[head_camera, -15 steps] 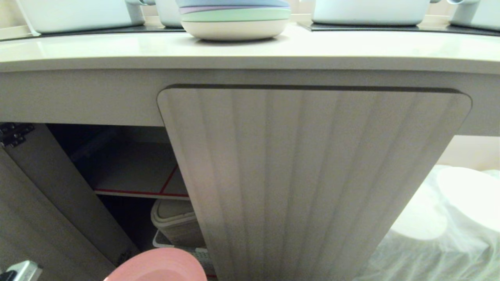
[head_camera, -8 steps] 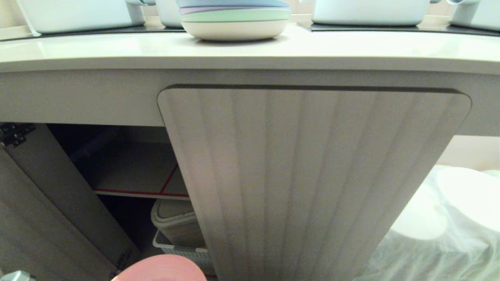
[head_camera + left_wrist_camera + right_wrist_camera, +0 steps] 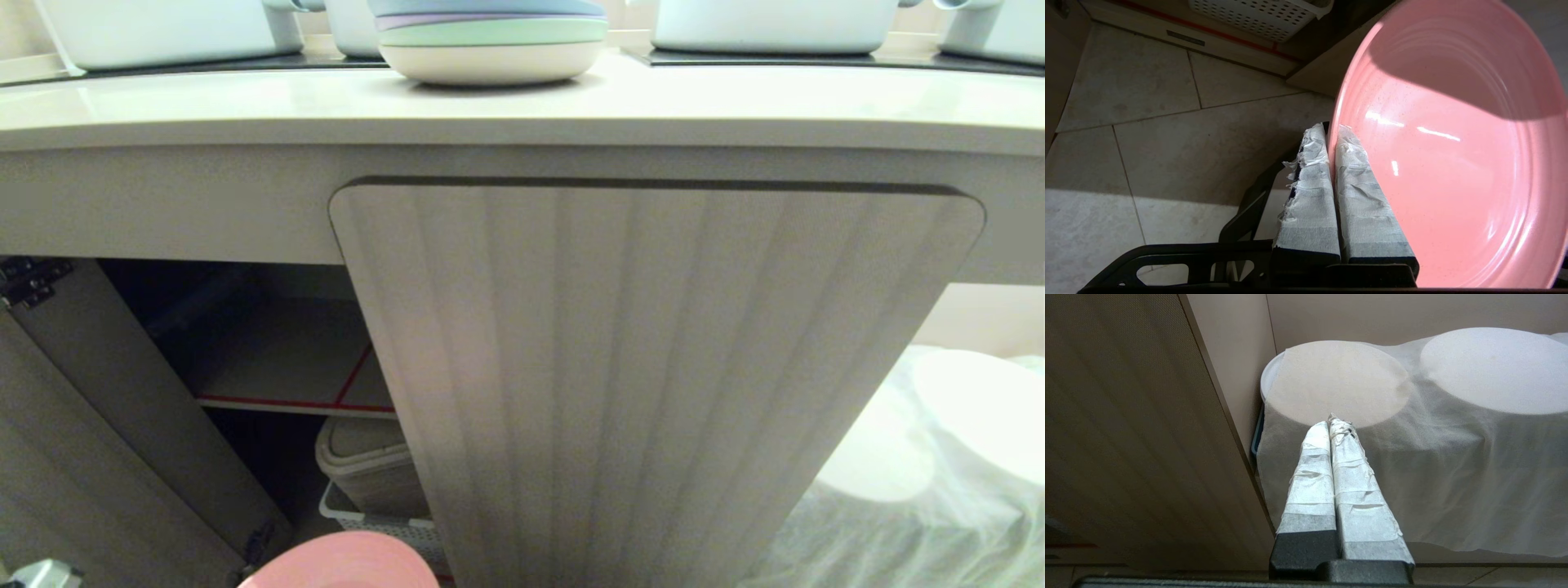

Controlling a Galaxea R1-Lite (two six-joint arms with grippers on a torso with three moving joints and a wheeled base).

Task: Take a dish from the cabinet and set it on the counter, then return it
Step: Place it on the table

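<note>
Cream bench (image 3: 245, 102) runs across the top of the head view, stacked plates (image 3: 490, 41) sitting on it. Below left, the cabinet (image 3: 269, 351) stands open onto a dark interior, a red-edged shelf (image 3: 286, 402) and a white basket (image 3: 380, 523). Low at the frame's edge, there's the dish (image 3: 343, 563)! Left claw (image 3: 1331, 143) is clamped on its rim, taped fingers (image 3: 1310, 196) pinching the plate nearly on edge above the tiled floor (image 3: 1147, 143).

Next comes the lift, I'd say: clear the closed fluted door (image 3: 653, 367), level the plate, keep the pinch firm on a thin rim. Over on the right, the right claw (image 3: 1333, 424) hangs pressed together beside cloth-draped round shapes (image 3: 1339, 379).

Most of the dish is cut off in the head view, and what that cloth covers can't be made out.
</note>
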